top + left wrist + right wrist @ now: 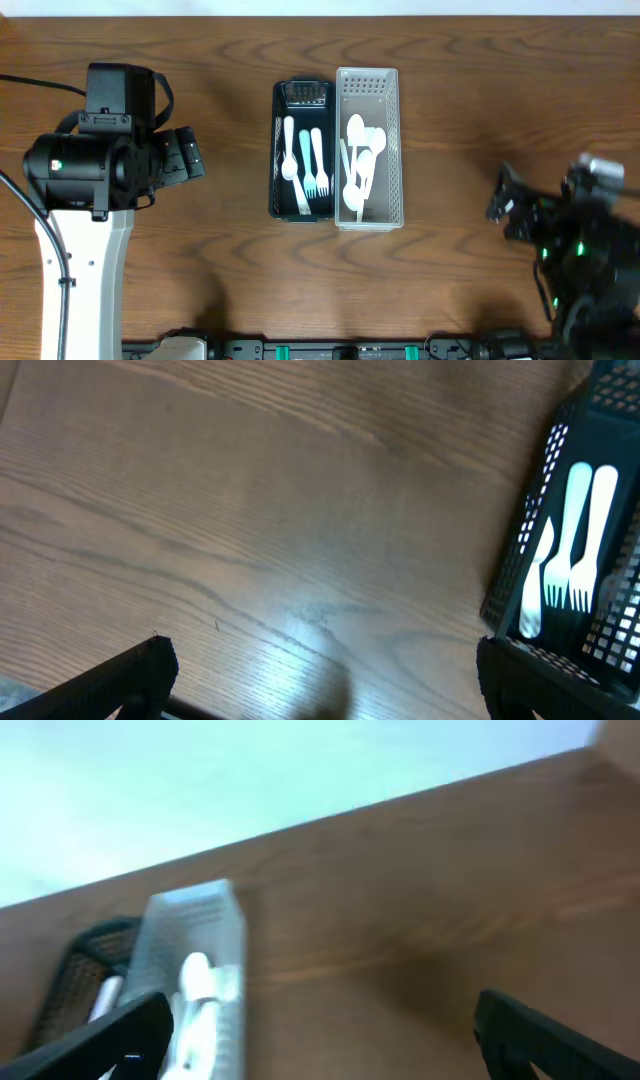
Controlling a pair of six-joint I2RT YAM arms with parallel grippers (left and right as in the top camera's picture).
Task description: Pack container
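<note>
Two slotted containers stand side by side at mid-table. The black one (274, 150) holds a light blue fork, a white fork (318, 162) and other white cutlery. The white one (399, 150) holds white spoons (360, 160). My left gripper (190, 155) is open over bare wood, left of the black container (512, 565), whose forks (580, 545) show in the left wrist view. My right gripper (508, 205) is open and empty, well to the right of the white container (205, 920). The spoons (195, 982) look blurred there.
The wooden table's far edge (400, 795) runs behind the containers. The left arm's white post (85, 270) stands at the near left, with cables beside it. The right arm's dark body (585, 250) fills the near right corner.
</note>
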